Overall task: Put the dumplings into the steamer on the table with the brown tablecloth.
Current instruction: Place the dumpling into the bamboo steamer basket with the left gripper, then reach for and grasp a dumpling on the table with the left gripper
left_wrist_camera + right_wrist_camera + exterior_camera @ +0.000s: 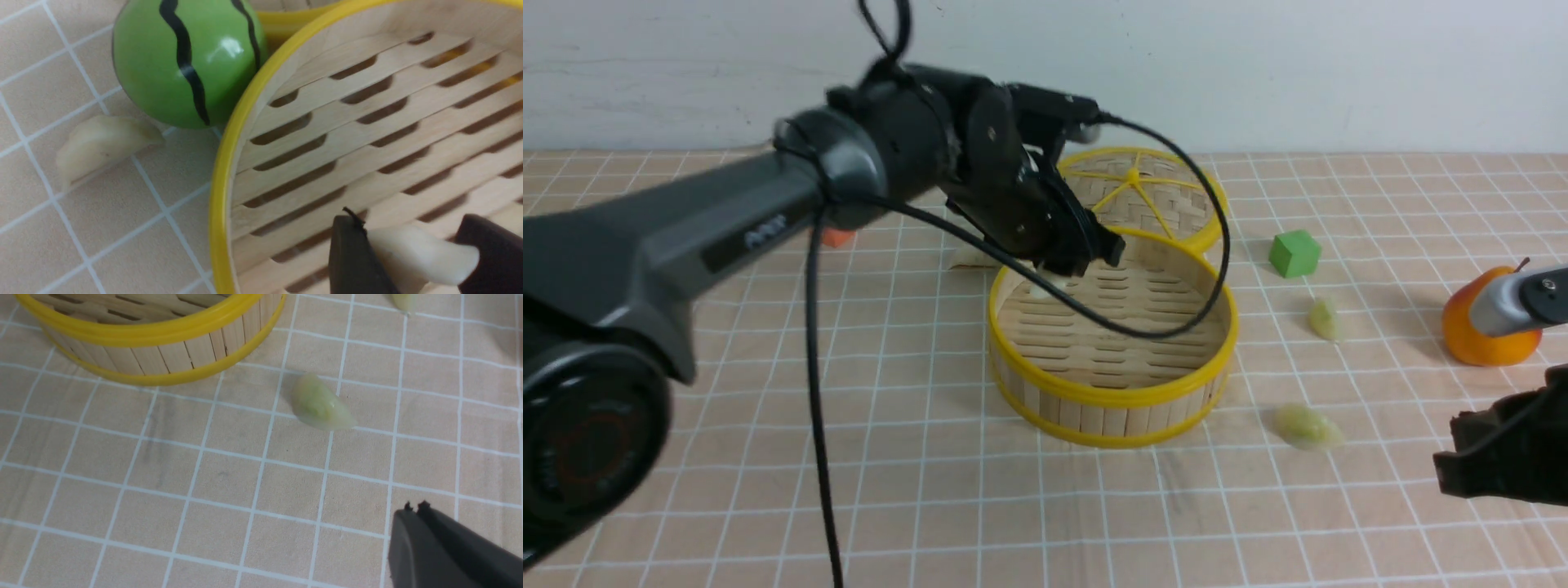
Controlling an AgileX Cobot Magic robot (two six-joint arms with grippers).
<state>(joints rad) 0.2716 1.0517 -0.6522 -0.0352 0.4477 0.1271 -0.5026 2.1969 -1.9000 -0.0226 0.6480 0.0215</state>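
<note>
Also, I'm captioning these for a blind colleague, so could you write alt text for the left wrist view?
A dumpling sits between the left gripper's fingers, over the slatted floor of a bamboo steamer. Outside, another dumpling and a green black-striped ball rest on tan gridded cloth.

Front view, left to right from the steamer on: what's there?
Steamer → green cube → upper yellow-green dumpling → orange fruit-like item with a stem. The lower yellow-green dumpling is left out: it overlaps the cube and the upper dumpling in left-right span.
</note>
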